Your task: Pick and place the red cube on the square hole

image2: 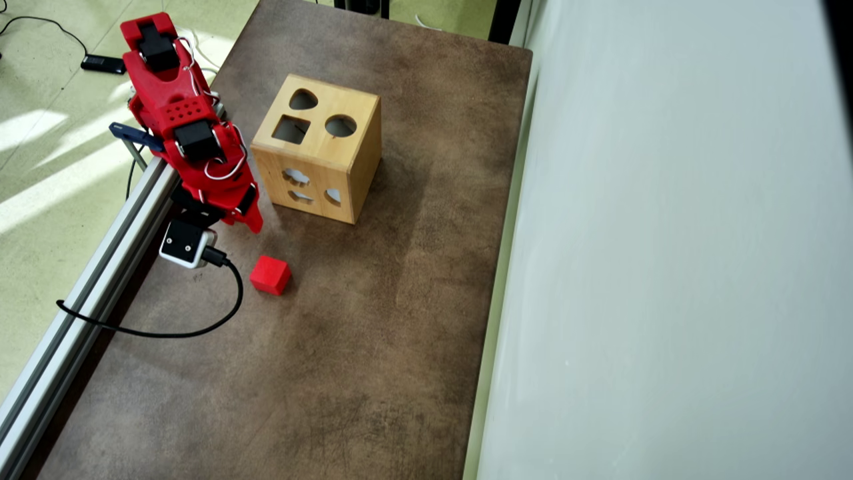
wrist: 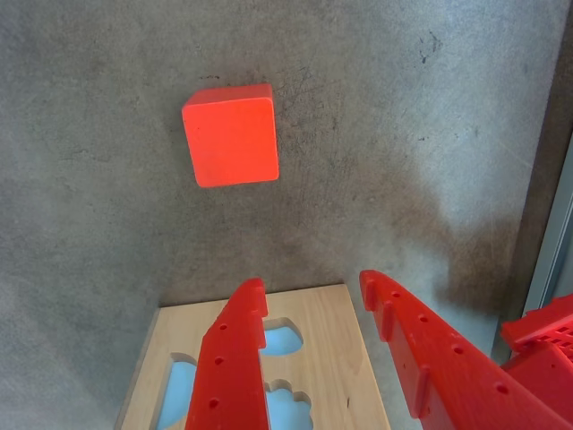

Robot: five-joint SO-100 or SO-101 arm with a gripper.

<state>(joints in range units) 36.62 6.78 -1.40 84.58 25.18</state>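
Observation:
The red cube [wrist: 231,134] [image2: 270,275] rests on the brown table, apart from everything else. My gripper [wrist: 312,282] [image2: 250,219] hangs open above the table between the cube and the wooden box [image2: 320,150], with nothing between its red fingers [wrist: 235,358]. In the wrist view the cube lies ahead of the fingertips, and the box's side face [wrist: 336,349] with curved cutouts sits under them. The square hole [image2: 291,129] is on the box's top face, beside a round cutout and a teardrop cutout. It shows only in the overhead view.
An aluminium rail [image2: 100,267] runs along the table's left edge, with the arm's base mounted on it. A black cable [image2: 166,330] loops from the wrist camera [image2: 185,243] over the table. A pale wall panel [image2: 666,267] borders the right side.

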